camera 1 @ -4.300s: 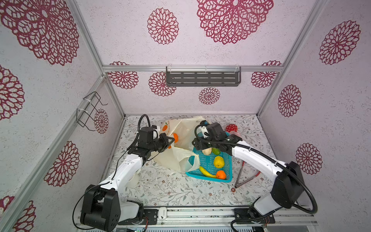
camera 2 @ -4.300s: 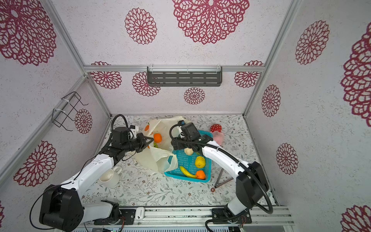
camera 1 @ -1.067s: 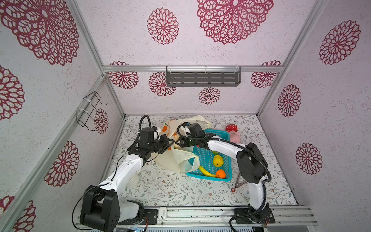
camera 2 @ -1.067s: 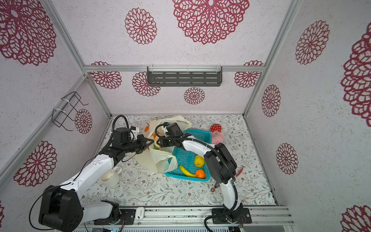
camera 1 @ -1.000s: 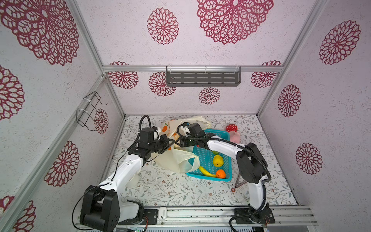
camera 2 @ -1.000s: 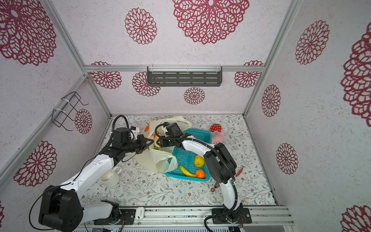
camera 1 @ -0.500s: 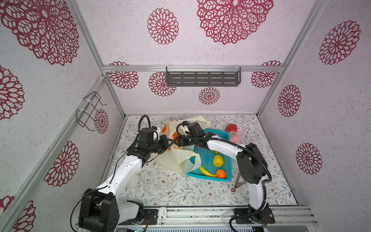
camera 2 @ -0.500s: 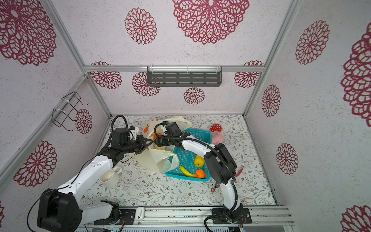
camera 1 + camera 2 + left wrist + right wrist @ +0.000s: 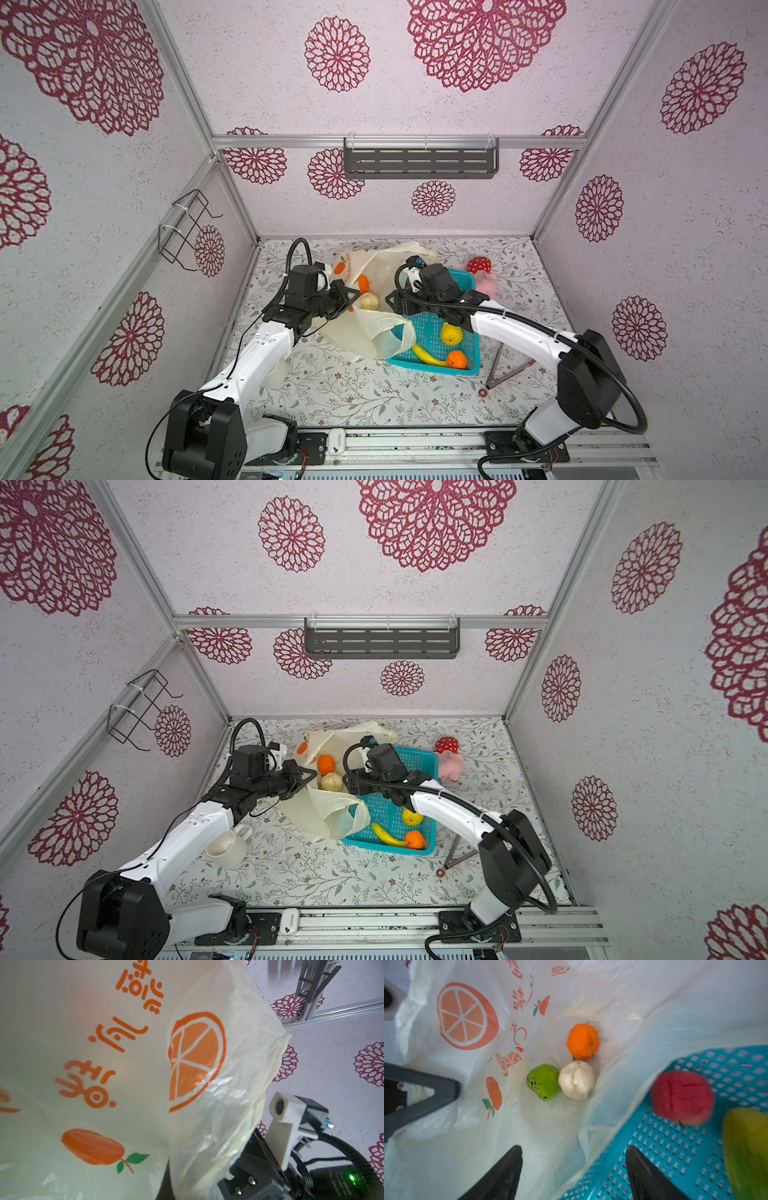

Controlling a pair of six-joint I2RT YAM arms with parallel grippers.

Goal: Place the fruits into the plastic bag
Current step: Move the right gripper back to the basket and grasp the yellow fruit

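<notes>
Three toy fruits now lie bunched together on the floor of the thin, translucent cream plastic bag [image 9: 362, 332] with its orange fruit print: one round orange [image 9: 582, 1041], one bumpy green ball [image 9: 543, 1081] and one beige round piece [image 9: 576, 1079]. The beige piece is the newcomer. A few seconds ago the right gripper [image 9: 573, 1148] was down in the teal plastic mesh basket [image 9: 432, 369]. A second ago it was over the bag, and now its jaws stand spread wide and empty above the bag's mouth, so that drop looks finished. The left gripper [image 9: 351, 297] has not shifted: its jaws are pressed together on the bag's left rim, holding the mouth open. By my judgement the right arm is free to return to the basket, which sits just right of the bag with the bag's near flap draped over its left edge. Four fruits are plainly left there: one red apple [image 9: 682, 1098], one yellow lemon [image 9: 451, 333], one curved yellow banana [image 9: 428, 356] and one second orange [image 9: 457, 359]. A blurred yellow-green piece [image 9: 747, 1147] beside the apple is a fifth fruit. Far right of the basket sit one red white-dotted plush [image 9: 478, 264] and one pink fluffy toy [image 9: 486, 283].
</notes>
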